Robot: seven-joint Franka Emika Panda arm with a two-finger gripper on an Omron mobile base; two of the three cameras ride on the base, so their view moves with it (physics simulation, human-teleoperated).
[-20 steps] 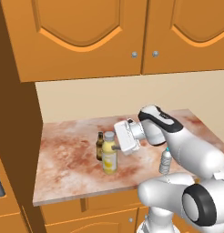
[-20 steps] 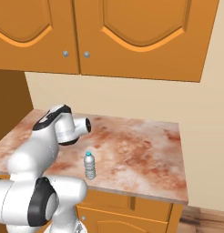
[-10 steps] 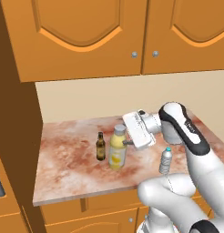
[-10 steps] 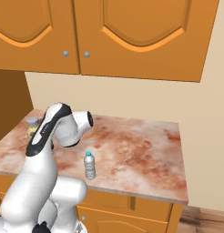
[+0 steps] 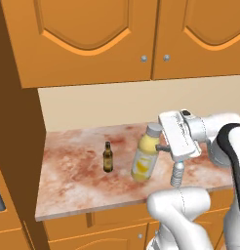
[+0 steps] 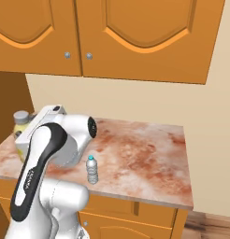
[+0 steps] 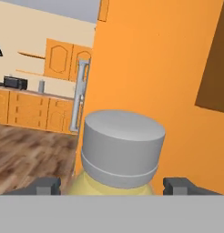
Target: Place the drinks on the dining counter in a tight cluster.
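The work surface is a narrow marbled counter [image 5: 83, 176] with a reddish-brown and cream stone top, set on orange wood base cabinets [image 5: 117, 227]. Orange wall cabinets [image 5: 92, 39] with arched door panels and small grey knobs hang above it. A plain cream wall [image 5: 92, 105] fills the space between the top and the wall cabinets. A tall orange panel [image 5: 14, 122] closes off the counter's left end in the left base view. In the right base view, the counter's right end is open, with floor beside it.

Three drinks are on or over this counter:
- The yellow bottle [image 5: 144, 160], wide and grey-capped, is tilted, with its cap leaning toward the gripper. Whether its base touches the stone cannot be told.
- The dark brown glass bottle [image 5: 108, 157] stands upright, near the yellow bottle and to its left in the left base view, apart from it.
- The small clear water bottle [image 6: 91, 170] with a blue cap stands upright near the front edge, well apart from the other two.

The gripper [image 7: 117, 185] is level with the yellow bottle's neck. In the hand view, its fingertips [image 7: 46, 185] stand wide, one on each side of the grey cap [image 7: 122, 148]. A visible gap remains on both sides of the cap, but the jaws are clamped on the wider bottle.

Beyond the bottle, the hand view shows a wood plank floor [image 7: 27, 154] and a far run of orange cabinets [image 7: 27, 111] carrying a dark microwave [image 7: 14, 83].
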